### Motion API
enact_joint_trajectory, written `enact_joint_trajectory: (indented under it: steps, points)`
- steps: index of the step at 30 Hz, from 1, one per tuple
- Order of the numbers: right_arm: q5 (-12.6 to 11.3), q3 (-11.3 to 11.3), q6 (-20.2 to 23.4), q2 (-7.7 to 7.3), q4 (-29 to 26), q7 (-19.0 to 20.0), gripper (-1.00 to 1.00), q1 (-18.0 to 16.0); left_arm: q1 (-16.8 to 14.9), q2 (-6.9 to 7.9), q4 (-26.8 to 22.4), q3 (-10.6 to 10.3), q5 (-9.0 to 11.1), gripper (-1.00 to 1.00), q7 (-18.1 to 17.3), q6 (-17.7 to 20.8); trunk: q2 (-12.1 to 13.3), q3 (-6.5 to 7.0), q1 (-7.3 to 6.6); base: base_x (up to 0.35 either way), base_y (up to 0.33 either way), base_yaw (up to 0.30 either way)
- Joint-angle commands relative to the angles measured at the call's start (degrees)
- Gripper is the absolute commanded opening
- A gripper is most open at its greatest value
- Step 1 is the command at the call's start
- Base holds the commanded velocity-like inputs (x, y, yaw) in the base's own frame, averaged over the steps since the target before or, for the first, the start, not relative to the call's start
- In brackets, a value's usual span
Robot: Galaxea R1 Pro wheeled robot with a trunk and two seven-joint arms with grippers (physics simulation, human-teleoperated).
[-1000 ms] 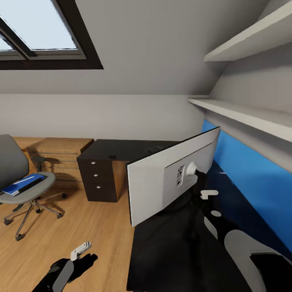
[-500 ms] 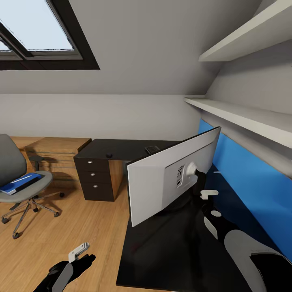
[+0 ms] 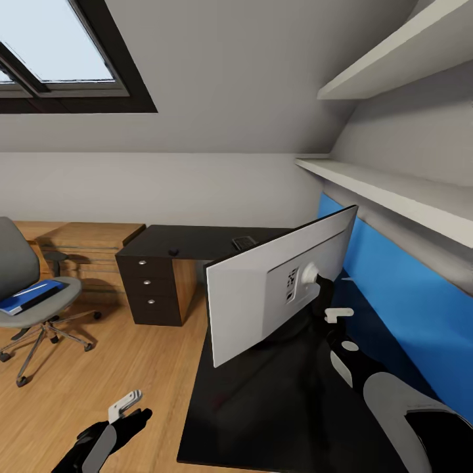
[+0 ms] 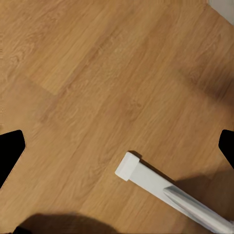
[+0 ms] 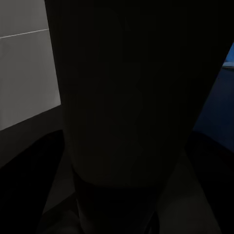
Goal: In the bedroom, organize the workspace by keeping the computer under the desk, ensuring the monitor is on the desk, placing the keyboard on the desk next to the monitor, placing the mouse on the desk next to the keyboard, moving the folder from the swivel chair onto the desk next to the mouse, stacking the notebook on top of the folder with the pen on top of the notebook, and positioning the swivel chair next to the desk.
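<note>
The monitor shows its pale grey back and hangs tilted just over the glossy black desk. My right gripper is shut on its stand neck, the dark column in the right wrist view. A small black mouse and a dark keyboard lie on the desk's far wing. At far left the grey swivel chair carries the blue folder. My left gripper hangs open over the wood floor, its black fingertips wide apart. The computer is out of view.
Black drawers stand under the desk's far wing, with low oak shelving beside them. A blue wall panel and white shelves run along the right. A white bar lies on the floor below my left gripper.
The whole view has slid, so the camera moved: desk, drawers and chair now sit further left in the picture. The monitor and both arms keep their places in the view.
</note>
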Motion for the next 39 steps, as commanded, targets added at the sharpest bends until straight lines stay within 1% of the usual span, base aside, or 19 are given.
enact_joint_trajectory:
  steps: [1,6,9,16,39]
  points:
    - [-0.5,0.5,-0.2,-0.05,0.0,-0.2,-1.00,-0.1,0.0,0.17,-0.2,0.0,0.6,1.00,0.4,0.3,0.0,-0.07,0.00,0.000,-0.004,0.000]
    - [-0.5,0.5,-0.2,-0.05,0.0,-0.2,-1.00,-0.1,0.0,1.76,-2.2,0.1,0.8,1.00,-0.3,-0.7,0.0,-0.07,0.00,0.000,-0.001,0.000]
    - [-0.5,0.5,-0.2,-0.05,0.0,-0.2,-1.00,-0.1,0.0,1.84,-2.4,0.1,0.7,1.00,-0.5,-0.8,0.0,-0.07,0.00,0.000,-0.040,0.000]
    - [-0.5,0.5,-0.2,-0.05,0.0,-0.2,-1.00,-0.1,0.0,1.89,-2.5,0.1,0.7,1.00,-0.6,-0.8,0.0,-0.07,0.00,-0.040,-0.203,0.000]
    - [-0.5,0.5,-0.3,-0.05,0.1,-0.2,-1.00,-0.1,0.0,1.94,-2.4,0.2,0.8,1.00,-0.5,-0.7,0.0,-0.07,0.00,0.009,-0.020,0.000]
